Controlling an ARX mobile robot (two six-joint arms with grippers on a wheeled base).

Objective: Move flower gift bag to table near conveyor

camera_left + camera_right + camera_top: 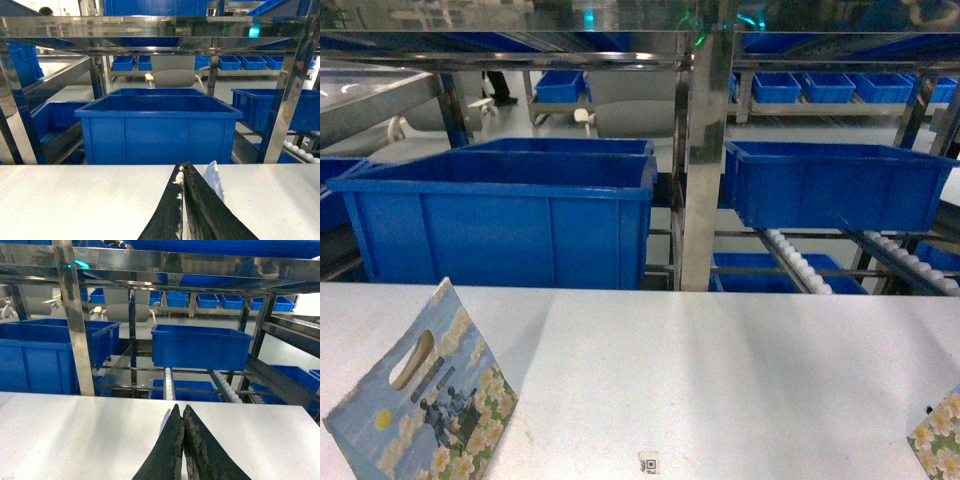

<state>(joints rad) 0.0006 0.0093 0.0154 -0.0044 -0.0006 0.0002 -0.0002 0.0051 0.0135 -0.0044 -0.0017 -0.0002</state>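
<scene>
Already the flower gift bag (pixel 425 405) stands on the table (pixel 720 370) at its near left corner, just ahead of the left gripper (pixel 183 172), whose fingers, like the right gripper (pixel 180 415)'s, are pressed together.

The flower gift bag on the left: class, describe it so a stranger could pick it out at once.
On the pale table, look at the near left corner. The flower gift bag stands there tilted, light blue with white flowers and an oval cut-out handle. Another floral bag shows only its corner at the right edge.
</scene>
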